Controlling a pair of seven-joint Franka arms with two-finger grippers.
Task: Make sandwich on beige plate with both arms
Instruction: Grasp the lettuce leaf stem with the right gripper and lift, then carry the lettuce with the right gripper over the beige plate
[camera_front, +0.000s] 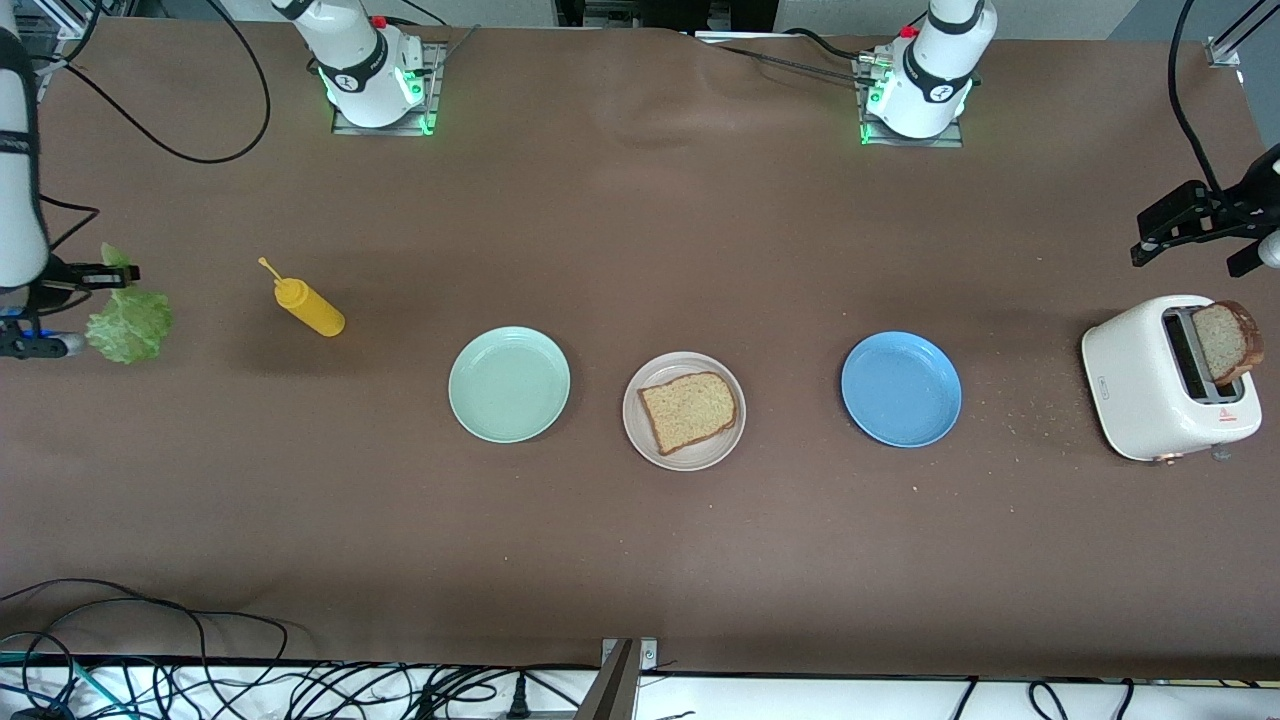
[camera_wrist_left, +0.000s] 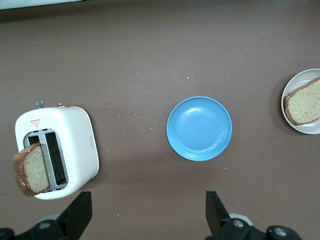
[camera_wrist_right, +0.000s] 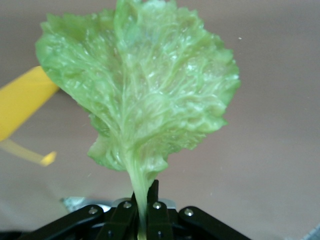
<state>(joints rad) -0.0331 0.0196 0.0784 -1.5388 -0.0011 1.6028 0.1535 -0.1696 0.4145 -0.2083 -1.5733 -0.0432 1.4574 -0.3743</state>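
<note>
The right gripper (camera_wrist_right: 142, 212) pinches a crinkly green lettuce leaf (camera_front: 130, 325) by its stem; next it must reach the bread slice (camera_front: 690, 410) on the round beige plate (camera_front: 640, 432). The left gripper (camera_wrist_left: 147, 215) waits, jaws apart, over the white toaster (camera_front: 1150, 385).

My desk (camera_front: 640, 560): brown cloth cover, wrinkled near top edge. Black cables (camera_front: 200, 680) tangled along white front strip.

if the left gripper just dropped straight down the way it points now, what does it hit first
Probably bare tablecloth: the open left gripper looks down at cloth between the toaster and the blue plate. Depth is hard to judge, so the toaster's edge could be close.
</note>
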